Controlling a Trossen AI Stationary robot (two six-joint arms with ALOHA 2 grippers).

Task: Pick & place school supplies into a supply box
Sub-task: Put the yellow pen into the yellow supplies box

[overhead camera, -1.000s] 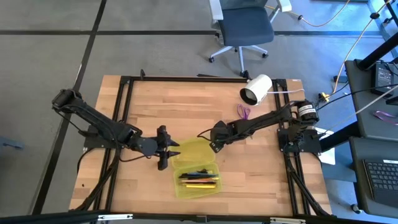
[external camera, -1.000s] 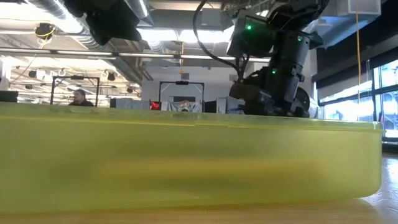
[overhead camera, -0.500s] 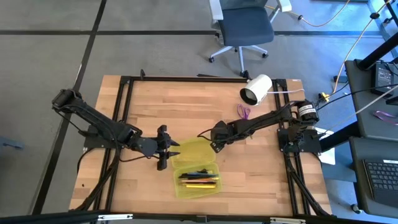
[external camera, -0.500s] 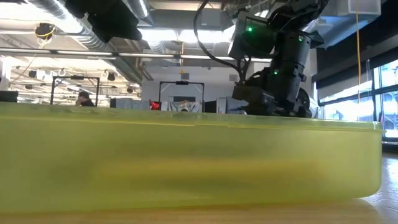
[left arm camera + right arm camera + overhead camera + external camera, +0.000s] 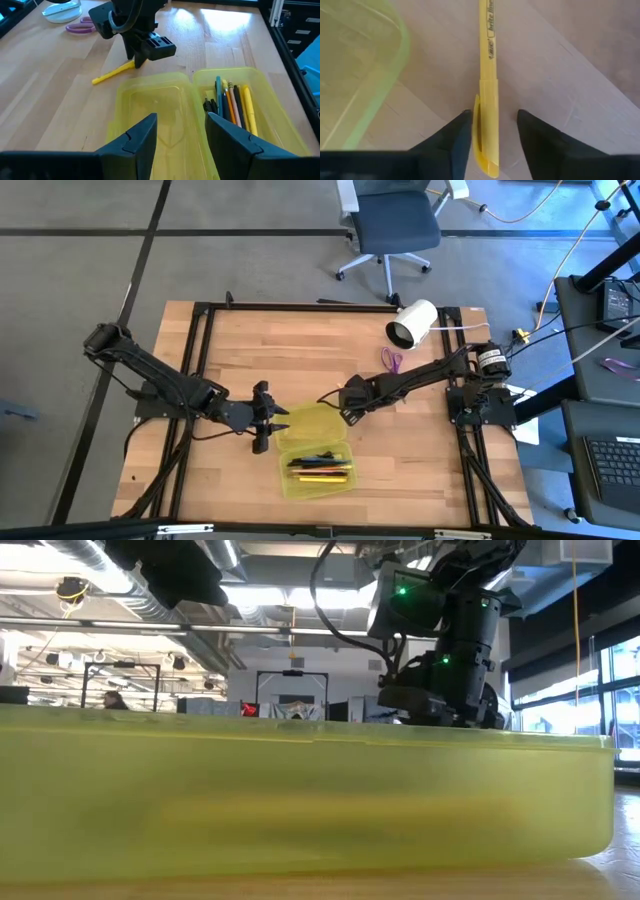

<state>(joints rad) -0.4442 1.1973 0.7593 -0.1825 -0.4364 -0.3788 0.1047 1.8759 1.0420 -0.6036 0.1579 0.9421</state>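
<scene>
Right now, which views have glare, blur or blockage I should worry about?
Low view: the supply box wall fills most of the frame, close and soft. Left wrist view: window glare on the table beyond the box. Right wrist view: the yellow highlighter reads sharp, its print legible, between the right gripper fingers. High view: evenly lit.

Grey floor (image 5: 80, 270) crossed by dark lines, an office chair (image 5: 392, 225) behind the wooden table (image 5: 290, 350), bright ceiling lights (image 5: 290, 595).

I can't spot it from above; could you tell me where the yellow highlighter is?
The yellow highlighter lies on the table beside the supply box lid, between the right gripper fingers.
</scene>
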